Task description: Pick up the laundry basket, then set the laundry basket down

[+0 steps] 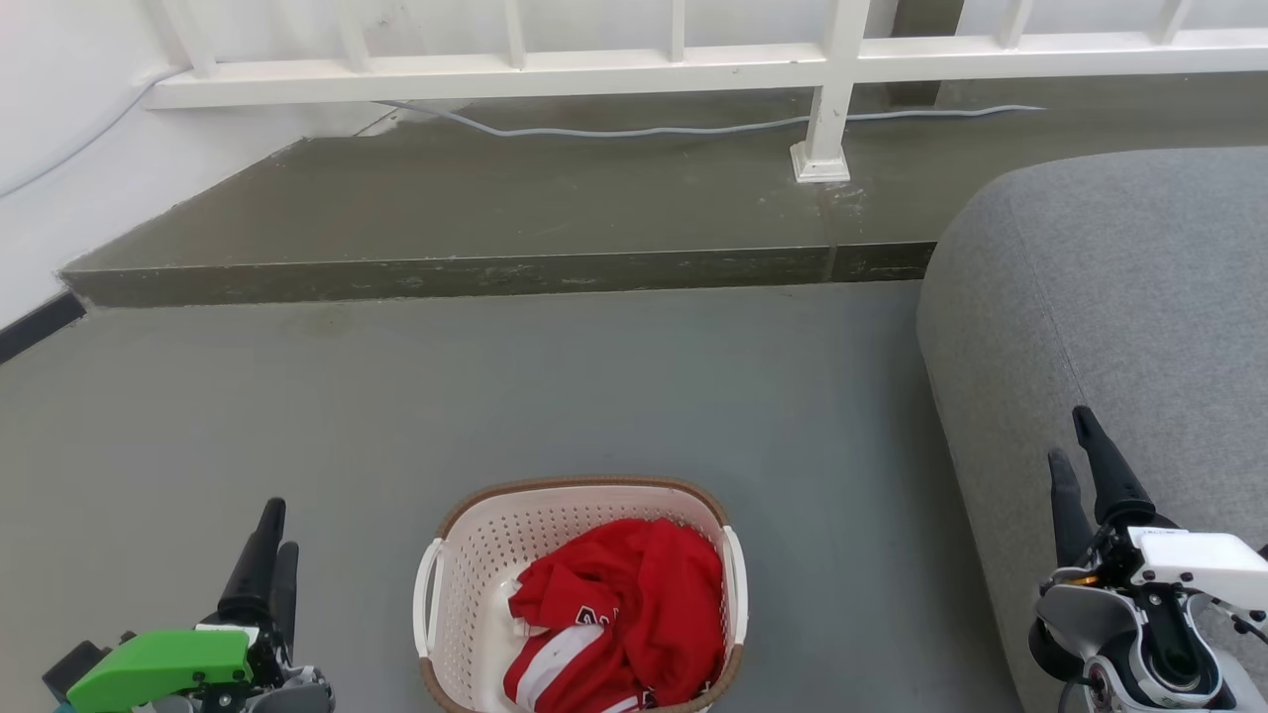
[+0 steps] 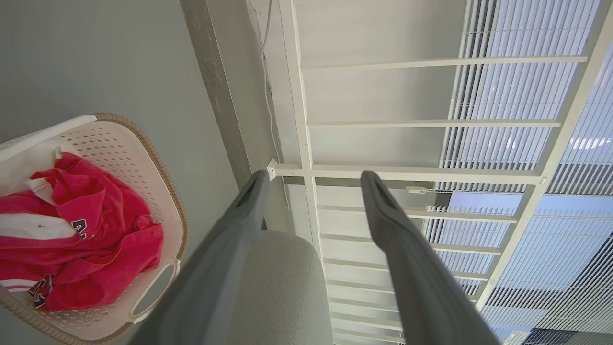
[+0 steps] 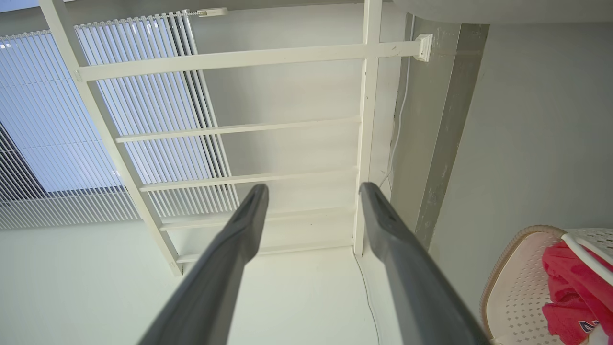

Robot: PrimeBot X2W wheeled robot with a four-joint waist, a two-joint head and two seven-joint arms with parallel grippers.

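Observation:
The laundry basket (image 1: 475, 564) stands on the grey floor at the bottom middle of the head view, cream-white and perforated with a brown rim and white side handles. A red and white garment (image 1: 634, 614) lies inside it. My left gripper (image 1: 272, 540) is off to the basket's left and my right gripper (image 1: 1080, 475) off to its right, both apart from it. In the left wrist view the basket (image 2: 143, 158) sits at the left beside my open left gripper (image 2: 313, 184). The basket (image 3: 515, 282) shows at the lower right of the right wrist view, beside my open right gripper (image 3: 313, 194).
A grey sofa arm (image 1: 1109, 327) rises close on the right, under my right gripper. Ahead, a raised concrete step (image 1: 495, 272) crosses the floor, with a white railing (image 1: 822, 109) and a grey cable (image 1: 644, 129) on it. A white wall (image 1: 59, 149) closes the left.

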